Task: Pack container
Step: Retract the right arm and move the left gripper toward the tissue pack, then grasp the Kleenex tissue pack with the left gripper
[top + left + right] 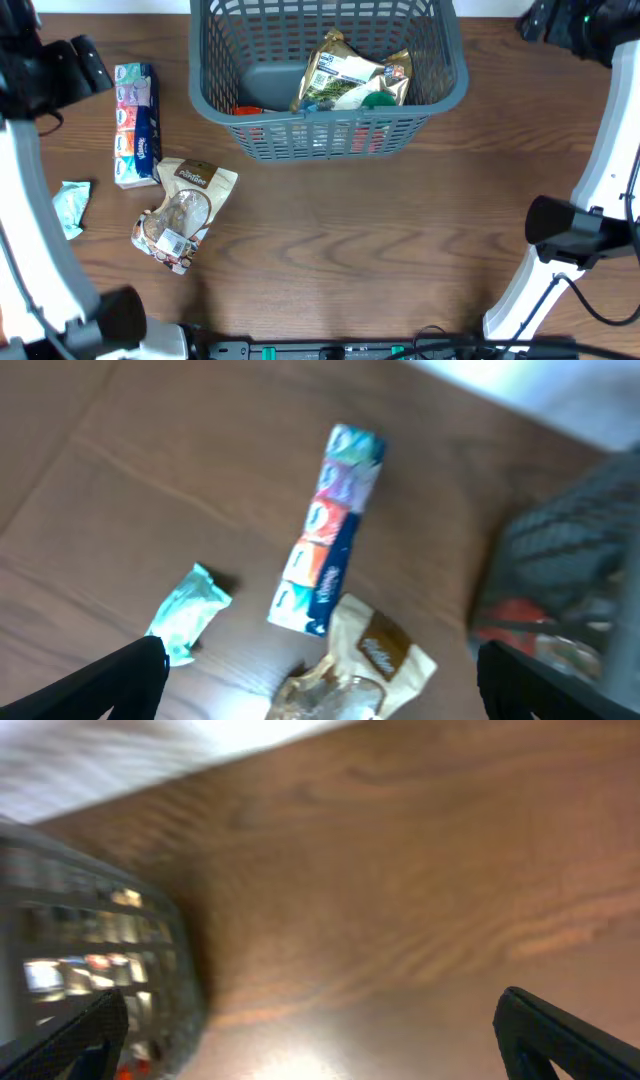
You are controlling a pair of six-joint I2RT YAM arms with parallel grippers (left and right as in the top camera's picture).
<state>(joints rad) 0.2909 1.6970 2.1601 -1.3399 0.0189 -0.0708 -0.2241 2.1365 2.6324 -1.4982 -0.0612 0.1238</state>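
The dark grey lattice container (440,95) stands at the back middle of the table and holds a gold snack packet (350,78) and a red item (246,110). On the table to its left lie a long multicoloured tissue pack (136,125), a gold-and-brown snack bag (185,212) and a small teal packet (72,207). The left wrist view shows the tissue pack (326,532), the snack bag (360,672) and the teal packet (188,612) below my open, empty left gripper (320,685). My right gripper (320,1040) is open and empty over bare table beside the container (95,960).
The wooden table (380,250) runs to a white surface at the back edge. Arm bases and cables sit along the front edge, with the left arm (50,75) at far left and the right arm (580,25) at far right.
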